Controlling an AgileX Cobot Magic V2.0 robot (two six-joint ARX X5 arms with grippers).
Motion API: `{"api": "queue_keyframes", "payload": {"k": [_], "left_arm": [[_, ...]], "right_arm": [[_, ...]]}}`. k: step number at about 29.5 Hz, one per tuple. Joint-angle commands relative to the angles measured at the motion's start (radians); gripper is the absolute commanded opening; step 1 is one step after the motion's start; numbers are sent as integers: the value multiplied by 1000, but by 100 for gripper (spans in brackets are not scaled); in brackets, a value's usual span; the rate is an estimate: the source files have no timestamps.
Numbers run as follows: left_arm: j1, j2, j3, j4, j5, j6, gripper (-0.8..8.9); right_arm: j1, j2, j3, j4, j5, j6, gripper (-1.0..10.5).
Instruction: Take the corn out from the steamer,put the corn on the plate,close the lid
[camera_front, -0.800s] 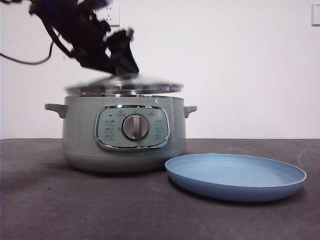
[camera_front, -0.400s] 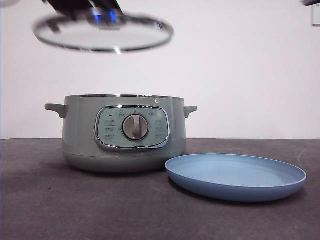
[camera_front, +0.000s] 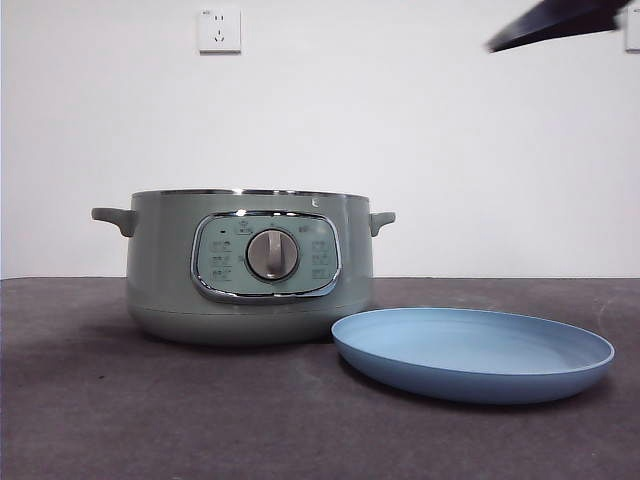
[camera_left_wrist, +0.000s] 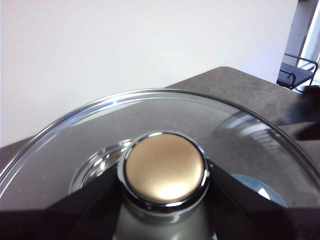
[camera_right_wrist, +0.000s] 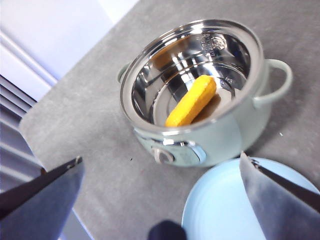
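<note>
On the table, front view: the steamer (camera_front: 249, 268) stands uncovered, chrome rim bare, dial facing the camera. The plate (camera_front: 472, 352) sits just beside it, near edge close to the pot's base, nothing on it. A dark arm tip shows at the top corner; nothing else of the arms in this view. Inside of the pot hidden from this low angle.

Left wrist view: the left gripper (camera_left_wrist: 165, 200) is clamped on the knob of the lid (camera_left_wrist: 90, 150), one black jaw on each side of the knob's neck. The glass lid hangs held in the air, table surface visible through it. The knob's top reads tan and shiny here.

Right wrist view: the right gripper (camera_right_wrist: 160, 200) hovers above the pot and plate, jaws spread wide apart, holding nothing. The corn (camera_right_wrist: 191, 100) lies slantwise on the shiny floor of the steamer, well below the rim.

Step in hand, as I judge it: reach in for the corn. Best to turn the jaws across the cob, not along it, come straight down through the middle of the opening clear of the steel wall, and close on the cob's mid-length, since it is glossy and could slip. Keep the lid parked well aside meanwhile.
</note>
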Motion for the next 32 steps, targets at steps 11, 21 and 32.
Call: {"api": "queue_keyframes", "payload": {"k": [11, 21, 32], "left_arm": [[-1, -246, 5, -237, -60, -31, -8], [-1, -253, 5, -301, -41, -29, -8], [-1, -253, 5, -343, -41, 1, -8]], "right_arm": [[254, 531, 521, -88, 321, 21, 616], [333, 872, 766, -87, 545, 22, 596], [335, 1065, 769, -16, 577, 48, 596]]}}
